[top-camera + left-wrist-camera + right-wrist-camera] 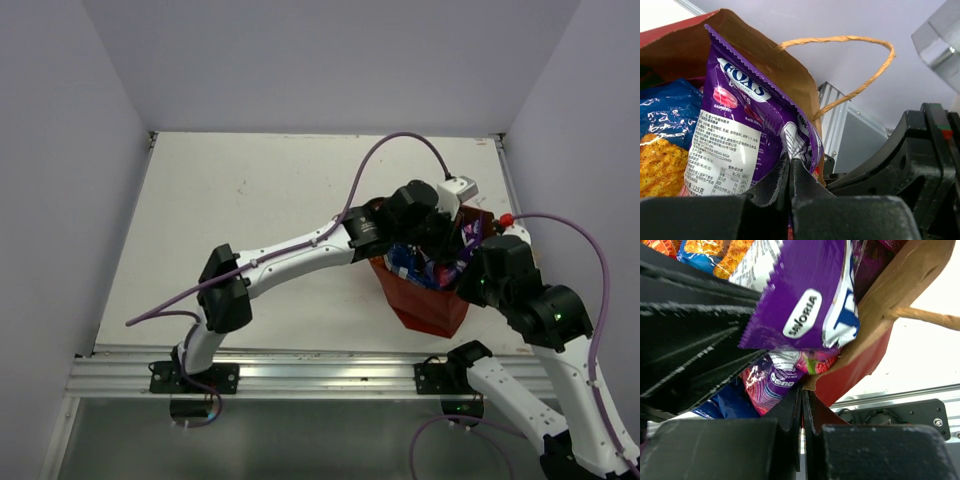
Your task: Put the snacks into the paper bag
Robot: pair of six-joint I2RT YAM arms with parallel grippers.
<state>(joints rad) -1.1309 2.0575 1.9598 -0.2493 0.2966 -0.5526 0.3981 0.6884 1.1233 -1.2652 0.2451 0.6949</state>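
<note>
The red paper bag (432, 305) stands at the right, its brown inside (760, 55) and string handle (860, 45) showing in the left wrist view. My left gripper (425, 235) is over the bag's mouth, shut (790, 159) on the lower edge of a purple Fox's snack bag (740, 120), which hangs inside the opening. The same purple bag (805, 295) shows in the right wrist view. The blue Doritos pack (665, 120) lies in the bag beside it. A red-purple pack (765, 380) lies lower. My right gripper (470, 262) is shut (802, 395) on the bag's rim (855, 365).
The white table (270, 210) stretches left of the bag, with walls on three sides. A metal rail (300, 370) runs along the near edge. Purple cables (400, 145) arc over both arms.
</note>
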